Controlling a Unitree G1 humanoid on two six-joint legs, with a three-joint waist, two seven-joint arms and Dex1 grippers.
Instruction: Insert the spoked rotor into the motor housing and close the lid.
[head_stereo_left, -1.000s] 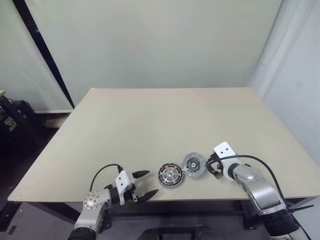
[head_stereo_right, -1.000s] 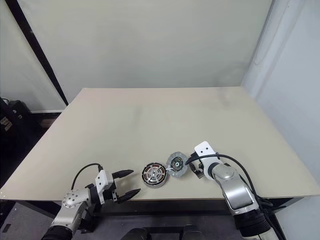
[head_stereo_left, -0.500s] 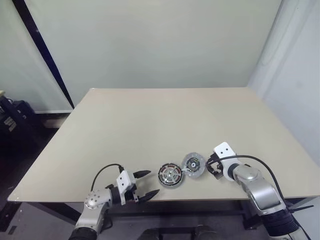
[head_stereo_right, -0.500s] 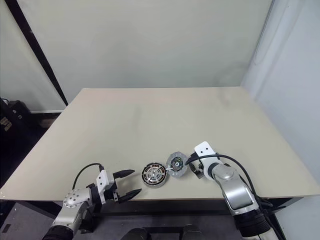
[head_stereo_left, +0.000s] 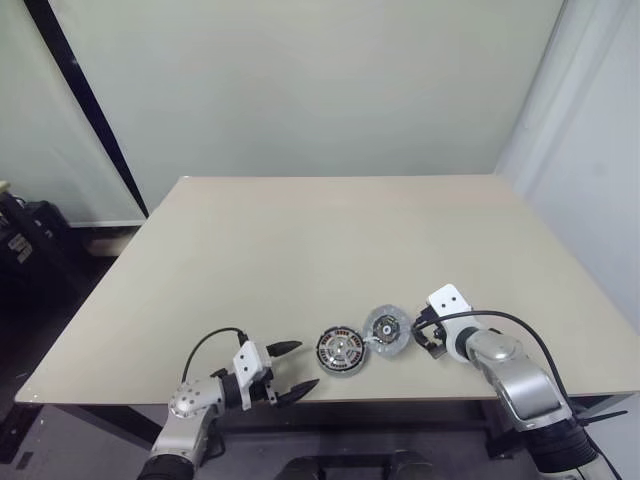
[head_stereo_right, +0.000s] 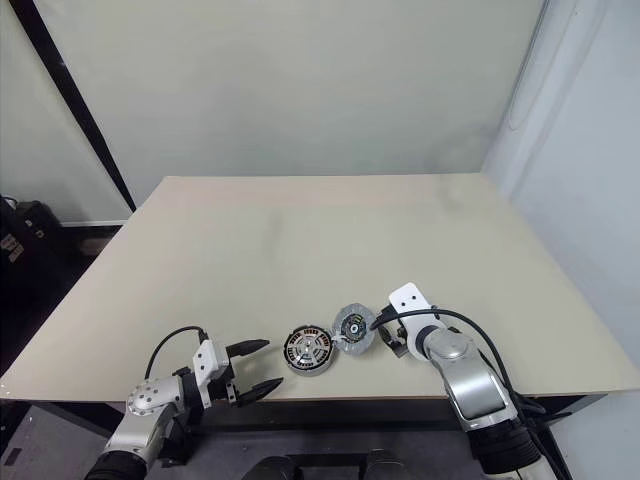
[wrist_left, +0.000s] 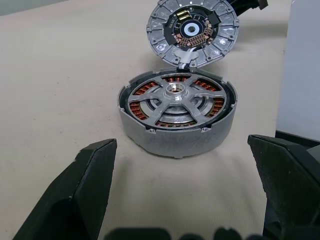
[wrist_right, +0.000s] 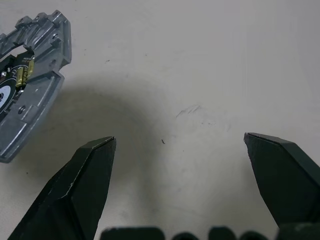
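Spoked rotor (wrist_left: 176, 97) sits inside the motor housing (wrist_left: 176, 137): the silver spokes and hub lie level with the casing's top rim, and copper-brown windings show through the gaps between the spokes. Housing rests flat on the beige table (head_stereo_left: 330, 250), near the table's near edge and slightly left of its middle.

Lid (wrist_left: 191, 31) is not closed. It stands tilted up just right of the housing and a little farther away, its inner face turned toward the housing: grey rim segments, a dark circuit pattern and a small bluish-ringed centre. A small pale link at the lid's lower edge joins it to the housing's rim. In the head view the lid (head_stereo_left: 386, 329) shows beside the housing (head_stereo_left: 339, 351), the two touching at that joint.

Left gripper (head_stereo_left: 291, 370) hovers left of the housing at the table's near edge, fingers spread wide, pointing right toward the casing, holding nothing. A clear gap of table lies between its fingertips (wrist_left: 95, 170) and the housing wall.

Right gripper (head_stereo_left: 425, 335) is just right of the lid, aimed down at the table. Its fingers (wrist_right: 92, 175) are also spread wide and empty, with the lid's edge (wrist_right: 35, 65) off to one side, not between them.
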